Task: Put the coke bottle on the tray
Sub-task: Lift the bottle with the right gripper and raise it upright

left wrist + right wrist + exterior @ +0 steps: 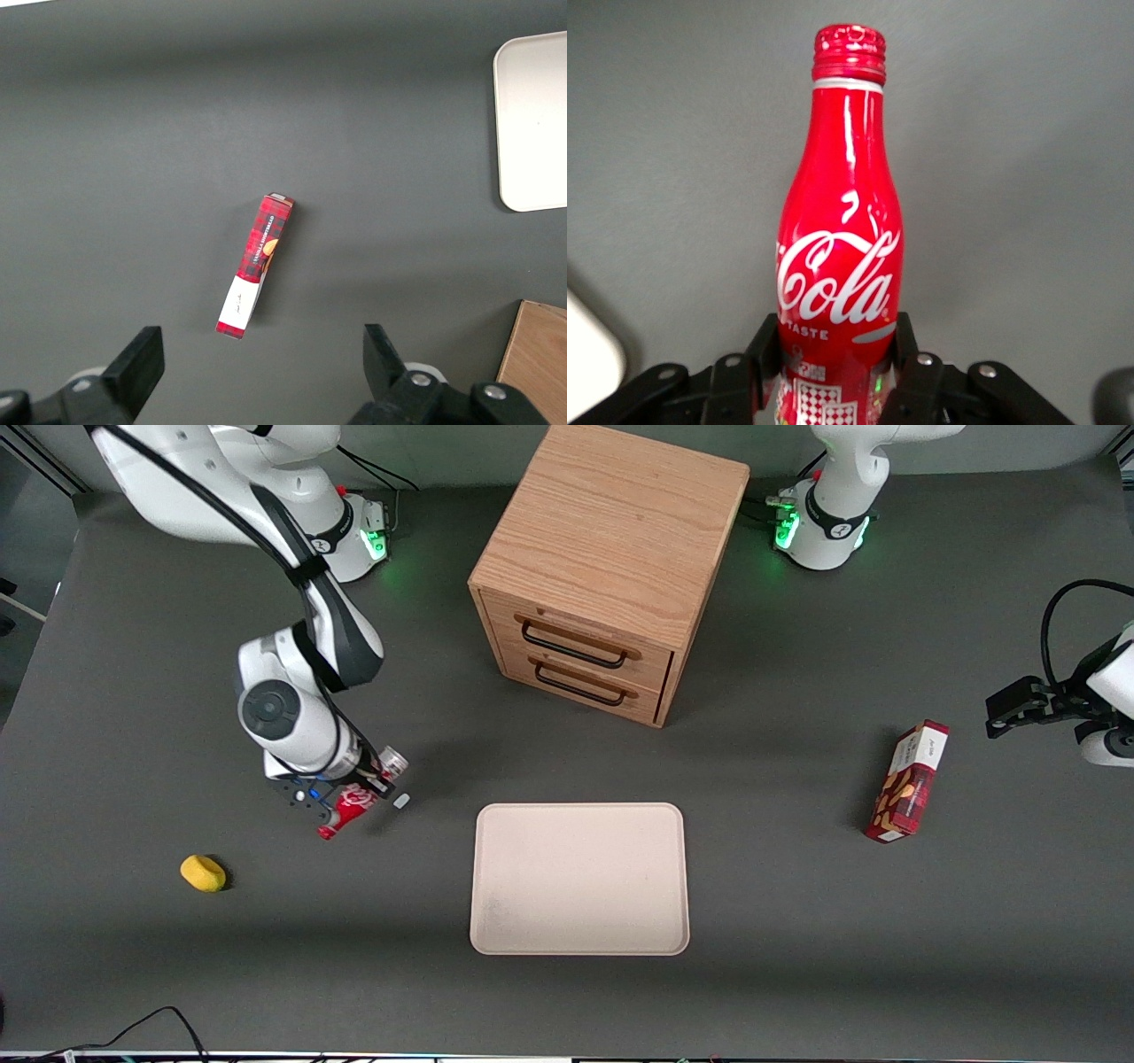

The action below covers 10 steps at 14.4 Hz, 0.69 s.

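The cream tray (pixel 579 879) lies flat on the dark table (pixel 797 974), nearest the front camera of the main things, with nothing on it. A small yellow object (pixel 203 872), rounded like a sponge or a fruit, sits toward the working arm's end of the table, about as near the camera as the tray.

A little farther from the camera than the tray, and off toward the working arm's end, the gripper (pixel 354 797) holds the coke bottle (pixel 350 808). The bottle lies tilted, its red cap pointing toward the camera and away from the tray, its silver base up by the arm's wrist. In the right wrist view the two fingers (pixel 920 376) press against the lower body of the coke bottle (pixel 840 257), one on each side, just below the white script logo, closed narrowly to the bottle's width. The bottle is lifted clear of the table.

A red snack box (pixel 908 781) stands toward the parked arm's end, well apart from the tray. Farthest from the camera stands a wooden cabinet (pixel 607 567) with two drawers, both closed, with dark handles.
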Each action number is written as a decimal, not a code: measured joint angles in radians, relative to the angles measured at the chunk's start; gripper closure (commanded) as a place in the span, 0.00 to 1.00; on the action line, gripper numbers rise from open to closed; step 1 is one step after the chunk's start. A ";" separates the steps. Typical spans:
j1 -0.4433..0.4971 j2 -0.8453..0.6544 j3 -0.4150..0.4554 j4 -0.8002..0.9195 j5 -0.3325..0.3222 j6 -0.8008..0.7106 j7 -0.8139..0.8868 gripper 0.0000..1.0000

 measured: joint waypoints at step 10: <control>-0.043 -0.286 0.012 0.338 0.113 -0.693 -0.172 1.00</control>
